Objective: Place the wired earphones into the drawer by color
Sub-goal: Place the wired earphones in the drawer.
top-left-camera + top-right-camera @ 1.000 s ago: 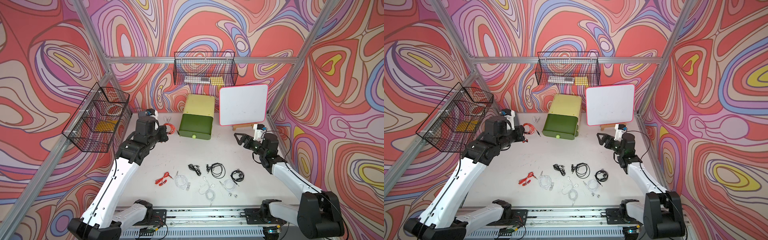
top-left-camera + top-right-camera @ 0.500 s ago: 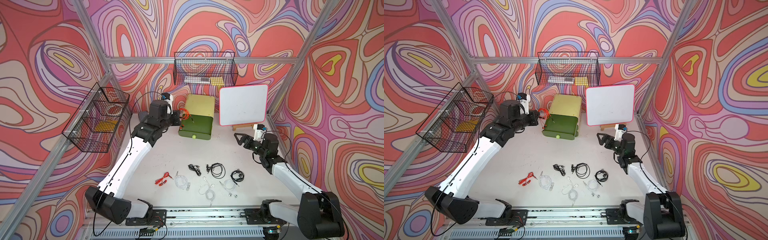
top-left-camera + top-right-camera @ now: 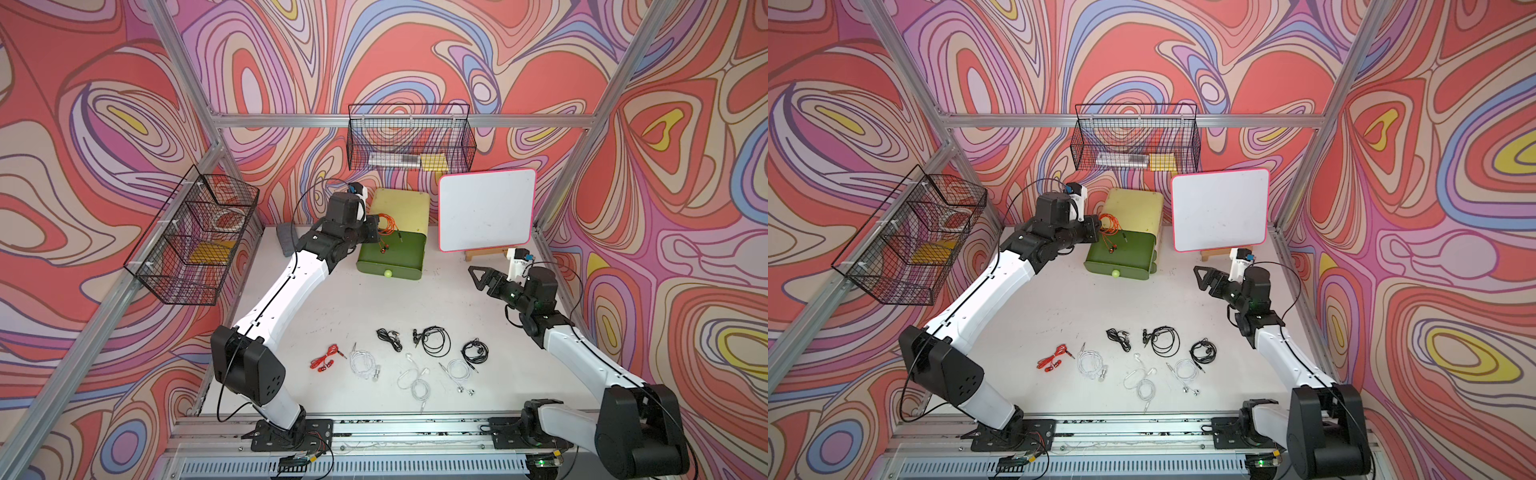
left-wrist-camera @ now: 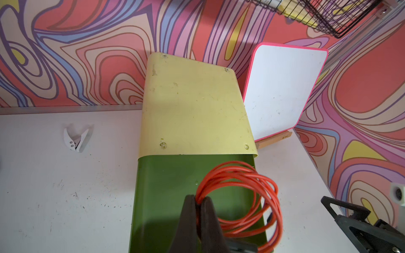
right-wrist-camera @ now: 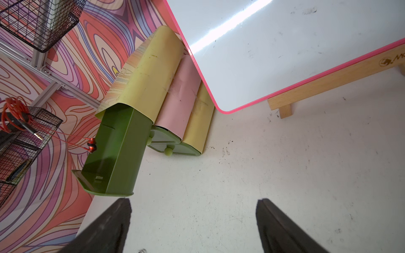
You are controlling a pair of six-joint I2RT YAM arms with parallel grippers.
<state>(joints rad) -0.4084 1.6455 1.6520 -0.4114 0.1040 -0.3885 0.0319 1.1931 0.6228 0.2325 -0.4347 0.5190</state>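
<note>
In both top views the step in hand looks like the drop-off of a red-orange set. The left jaws are shut tight on the orange earphones [image 3: 384, 222] above the top drawer [image 3: 405, 249], which is pulled out of the yellow-green cabinet [image 3: 405, 199] just above the middle of the frame. The coil hangs over the drawer's left part, the buds and plug dangling lower. Seven other sets lie low in the frame on the surface [image 3: 374, 303]: one red set [image 3: 326, 358], three black sets [image 3: 434, 338] and three white sets [image 3: 415, 380]. At mid right the right jaws stand wide open and empty, well apart from the earphones.

The left wrist view shows the two black pads pinching a few turns of the orange coil [image 4: 241, 190], with the green drawer floor [image 4: 166, 186] beneath it.

In the right wrist view the orange buds [image 5: 92, 145] hang at the open drawer's far wall; whether they are inside the rim I cannot tell. The two lower drawers are shut.

The next move probably calls for centring the coil over the drawer, lowering it, then opening the jaws so that buds and plug fall inside.
</note>
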